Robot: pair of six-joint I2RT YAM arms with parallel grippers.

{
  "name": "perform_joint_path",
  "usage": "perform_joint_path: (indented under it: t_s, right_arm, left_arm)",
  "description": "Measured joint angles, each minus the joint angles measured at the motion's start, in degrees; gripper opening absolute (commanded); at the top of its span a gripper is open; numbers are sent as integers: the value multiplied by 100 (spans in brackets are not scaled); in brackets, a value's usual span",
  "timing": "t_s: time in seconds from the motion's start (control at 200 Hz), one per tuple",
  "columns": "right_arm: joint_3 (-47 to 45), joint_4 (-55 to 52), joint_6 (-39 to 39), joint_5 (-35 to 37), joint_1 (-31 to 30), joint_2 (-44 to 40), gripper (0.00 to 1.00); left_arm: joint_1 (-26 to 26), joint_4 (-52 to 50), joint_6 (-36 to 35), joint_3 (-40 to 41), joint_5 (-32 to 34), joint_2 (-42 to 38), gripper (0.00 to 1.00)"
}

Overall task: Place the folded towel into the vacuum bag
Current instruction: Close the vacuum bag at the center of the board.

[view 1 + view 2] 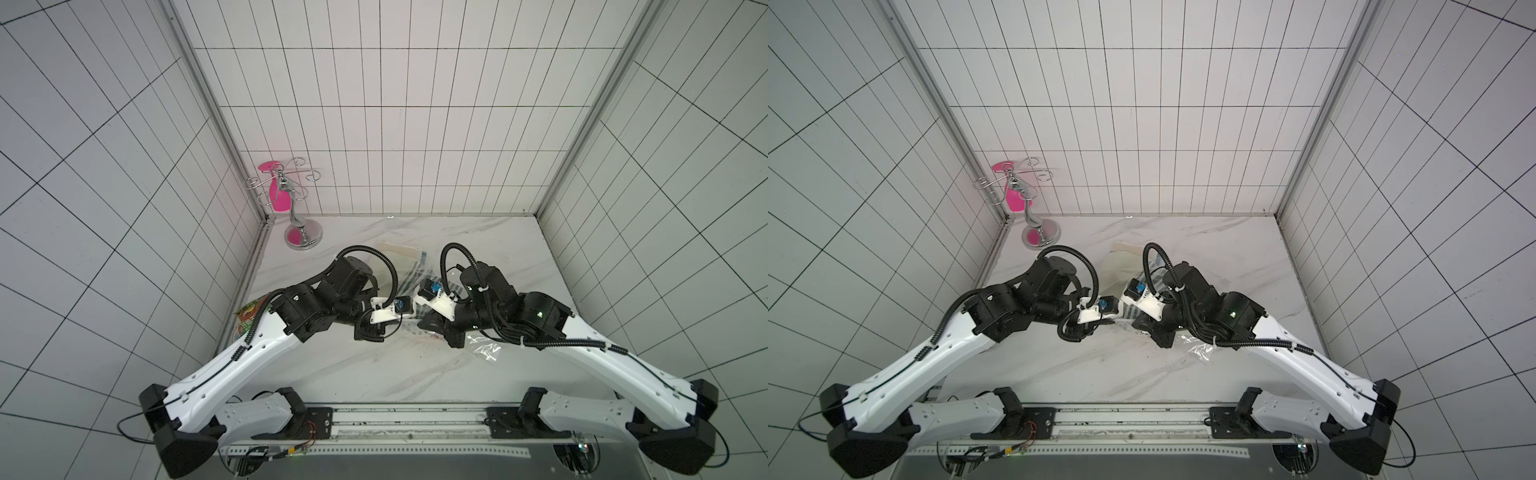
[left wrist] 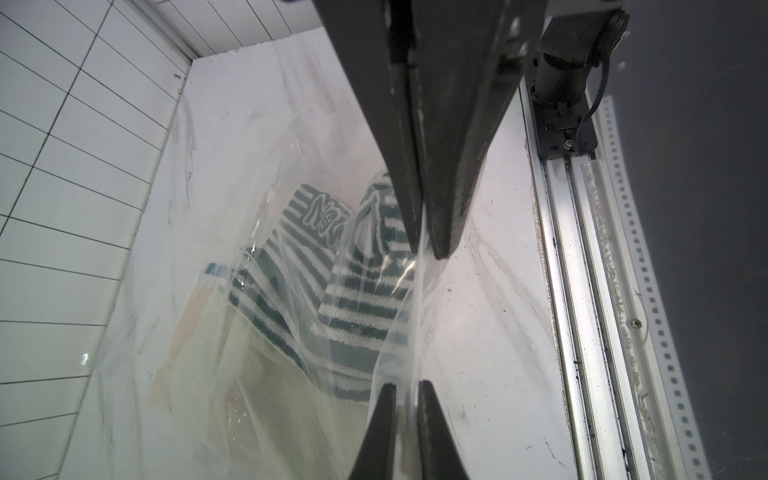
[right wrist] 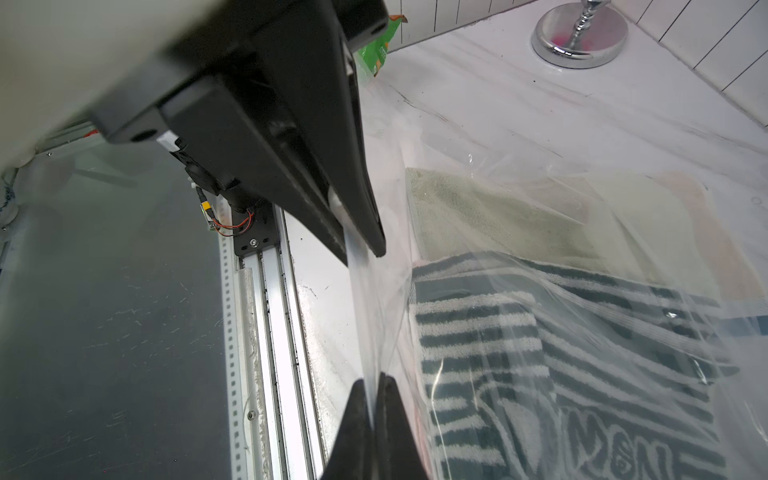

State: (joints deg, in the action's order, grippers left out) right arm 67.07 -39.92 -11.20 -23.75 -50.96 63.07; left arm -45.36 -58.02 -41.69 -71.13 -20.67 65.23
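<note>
**A:** Why do both arms pinch the bag (image 2: 208, 166)?

**B:** I think they lift its edge, either to keep the mouth in hand or to bring the two lips together for sealing. The left gripper (image 2: 417, 320) is closed to a thin slit with a fold of clear plastic between the jaws. The right gripper (image 3: 370, 316) grips a fold in the same way.

**A:** And the striped towel (image 2: 361, 299)?

**B:** It lies on the table (image 1: 374, 365) between the two arms. In both wrist views it is seen through plastic, so it seems to be inside already. It partly covers a cream towel (image 3: 498, 216). I cannot tell exactly which layer is over it.

**A:** Do the top views confirm this?

**B:** Only partly. There the wrists hide the jaws, and only some stripes (image 1: 1128, 312) appear between the arms. But they show the whole stand (image 1: 303, 237) in the far corner and the packet (image 1: 249, 316) under the left arm. The right wrist view shows only the stand's base. I find no valve or slider in any view.
</note>
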Motion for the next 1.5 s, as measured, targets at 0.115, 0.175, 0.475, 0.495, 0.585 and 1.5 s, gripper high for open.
perform_joint_path:
  t_s: [0.115, 0.175, 0.475, 0.495, 0.585, 1.5]
  right_arm:
    - [-92, 4, -46, -140, 96, -26, 0]
    - [-138, -33, -87, -267, 192, -61, 0]
    - [-146, -511, -160, -866, 1040, -358, 0]
    - [-146, -531, -164, -870, 1056, -374, 0]
    - [-146, -619, -179, -876, 1121, -433, 0]
    - [385, -1478, 186, -964, 2055, -446, 0]
  left_arm:
    - [-26, -72, 155, 55, 179, 15, 7]
    - [-26, -24, 275, 149, 254, 4, 7]
    - [-24, 258, 439, 507, 627, -188, 7]
    - [-24, 284, 439, 514, 627, -188, 6]
    - [-24, 323, 442, 525, 625, -188, 6]
    - [-22, 144, 699, 841, 1032, -708, 6]
